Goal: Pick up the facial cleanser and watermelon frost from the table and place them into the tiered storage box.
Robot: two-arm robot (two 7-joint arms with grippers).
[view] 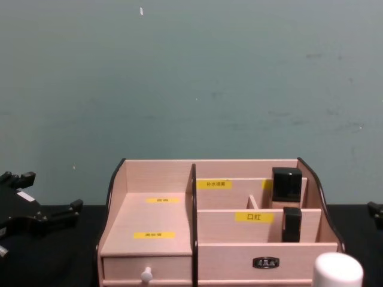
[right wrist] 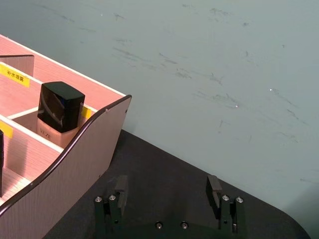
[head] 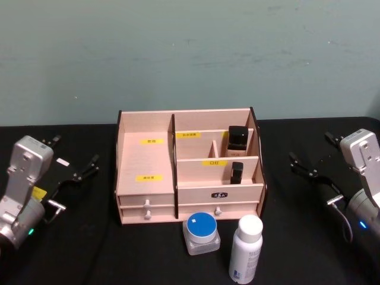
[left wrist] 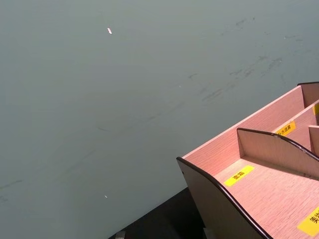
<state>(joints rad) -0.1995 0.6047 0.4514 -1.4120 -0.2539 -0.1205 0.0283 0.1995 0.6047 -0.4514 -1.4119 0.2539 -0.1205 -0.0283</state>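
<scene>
The left gripper (head: 76, 151) lies spread and empty near the table's (head: 130, 255) left edge, and the right gripper (right wrist: 167, 184) does the same near its right edge. The facial cleanser (head: 246, 249) stands at the front edge with the watermelon frost (head: 200, 233) just beside it. Behind both sits the tiered storage box (head: 145, 160), which holds two black bottles (head: 237, 138).

Soft, even light; faint shadows.
</scene>
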